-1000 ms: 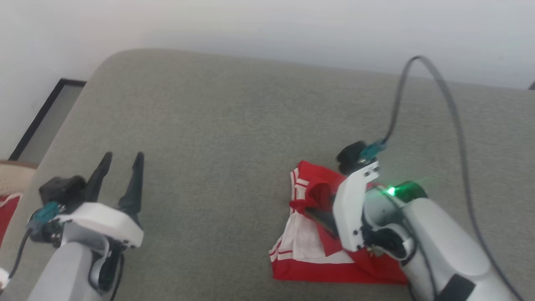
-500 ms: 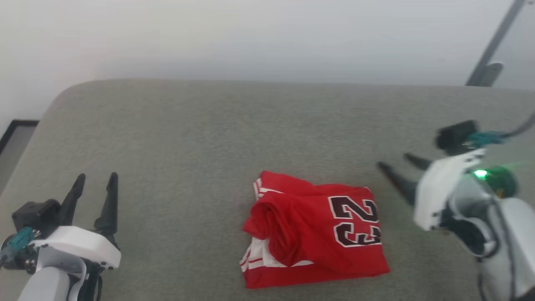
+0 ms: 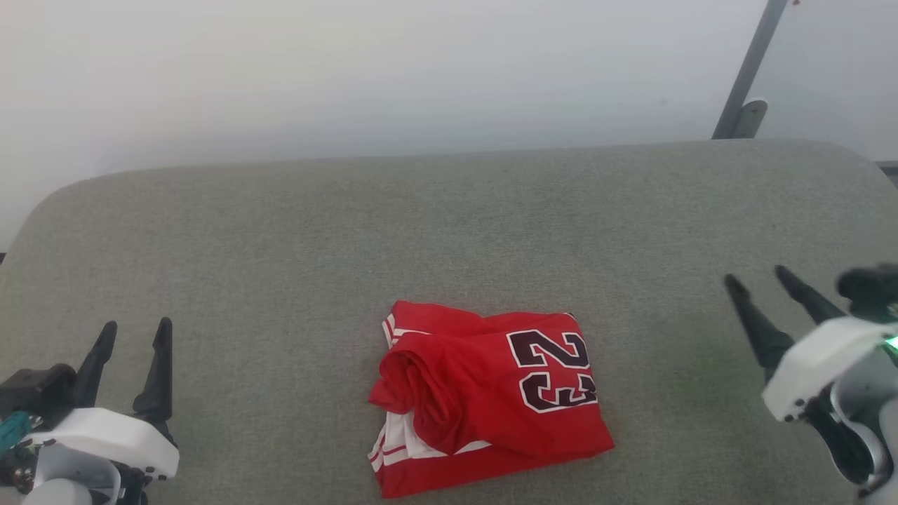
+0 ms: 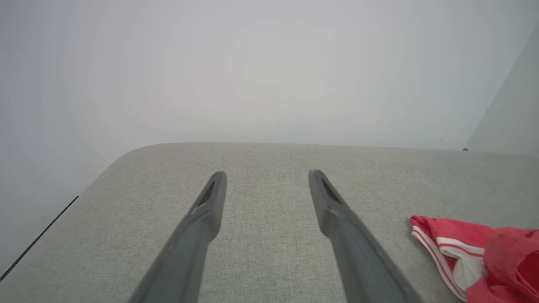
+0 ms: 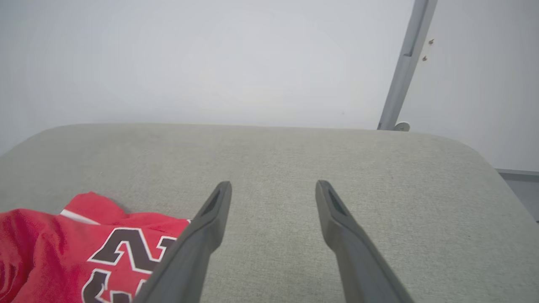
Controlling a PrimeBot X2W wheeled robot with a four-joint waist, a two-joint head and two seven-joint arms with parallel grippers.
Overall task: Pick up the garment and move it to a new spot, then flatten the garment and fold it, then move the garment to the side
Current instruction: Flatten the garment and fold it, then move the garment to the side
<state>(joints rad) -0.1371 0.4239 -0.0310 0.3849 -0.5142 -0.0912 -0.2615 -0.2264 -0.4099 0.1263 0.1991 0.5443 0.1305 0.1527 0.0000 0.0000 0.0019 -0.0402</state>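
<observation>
- Withdrawn since earlier: right claw [image 3: 755, 275], now right of garment [image 3: 484, 400].
- It and left claw [image 3: 137, 325] are held spread, empty.
- Folding is judged done; shifting aside is needed.

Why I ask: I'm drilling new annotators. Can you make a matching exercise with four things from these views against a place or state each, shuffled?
Things
1. left gripper
2. right gripper
3. garment
4. grey pole

Places or states
A. lying folded on the grey cushion
B. open, lower right of the head view
C. upright by the wall, past the cushion's far right corner
D. open, lower left of the head view

Pairs: 1-D, 2-B, 3-A, 4-C
</observation>
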